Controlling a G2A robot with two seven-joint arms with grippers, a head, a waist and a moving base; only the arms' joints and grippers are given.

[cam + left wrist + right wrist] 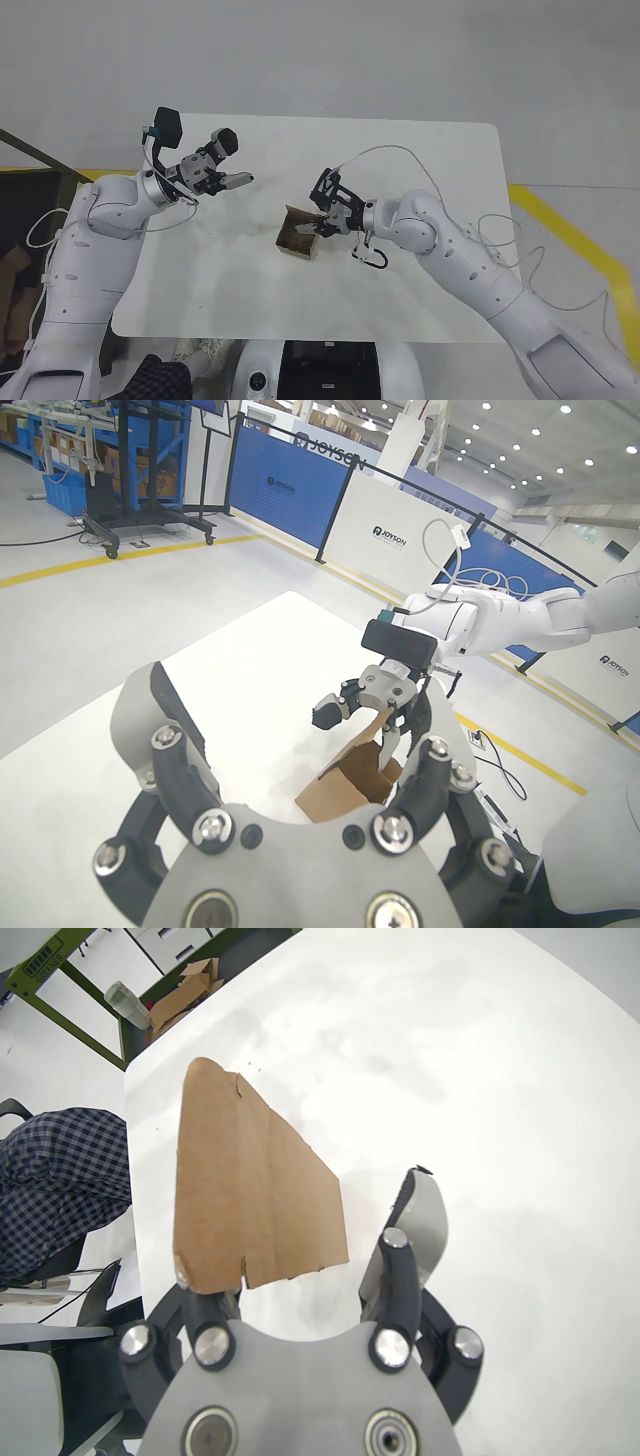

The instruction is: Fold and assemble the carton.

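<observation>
one brown carton standing near middle of white tabletop, partly erected, top gaping open, one flap sticking up. right end effector hanging at carton's right side, jaws spread wide, raised flap leaning against one finger, not being clamped. left end effector hovering above tabletop's left part, well apart from carton, jaws spread wide and empty. cardboard scraps lying on green-framed cart beyond tabletop corner.

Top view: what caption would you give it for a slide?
Right gripper, open, at a flap of the brown carton on the white table; left gripper open and apart from it.
</observation>
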